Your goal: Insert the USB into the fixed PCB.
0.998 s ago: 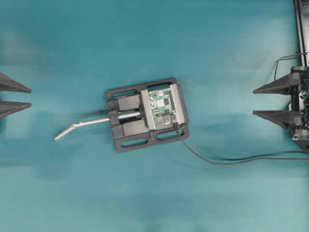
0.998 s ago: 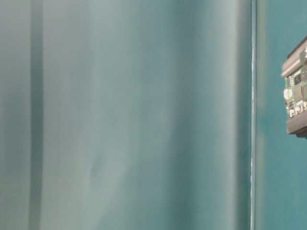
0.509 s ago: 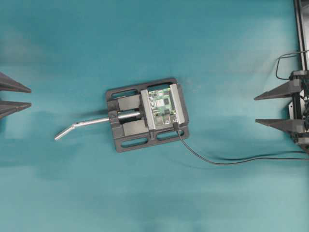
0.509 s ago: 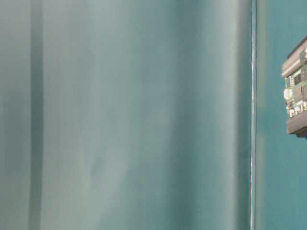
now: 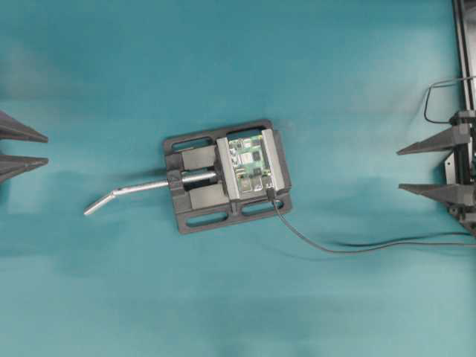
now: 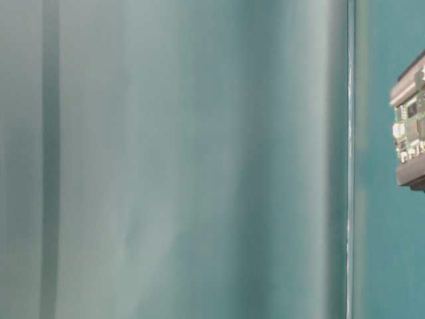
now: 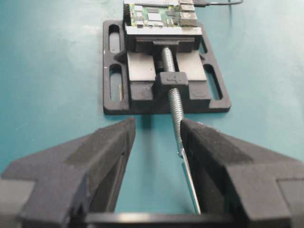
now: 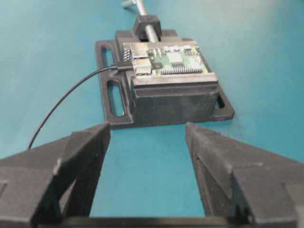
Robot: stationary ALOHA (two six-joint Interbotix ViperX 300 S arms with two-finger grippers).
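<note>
A plain teal table [image 5: 238, 59] carries a black vise [image 5: 227, 176] at its middle, clamping the green circuit board [image 5: 250, 163]. The USB plug [image 5: 270, 193] sits in the board's edge, cable trailing right. A "4" is legible on the vise. Left claw [image 5: 33, 149] and right claw [image 5: 405, 169] stand agape, empty, at opposite table edges.

- The table [image 5: 238, 59] under me is plain teal.
- The fixed PCB [image 5: 250, 163] is green, dotted with silver and black chips.
- The jaws clamping it are grey; the vise base [image 5: 201, 220] is black.
- The vise handle [image 5: 123, 195] is bare silver.
- The USB [image 5: 270, 195] and its cable [image 5: 335, 248] are black.
- My left gripper [image 7: 156, 137] and right gripper [image 8: 147, 137] are matt black.
</note>
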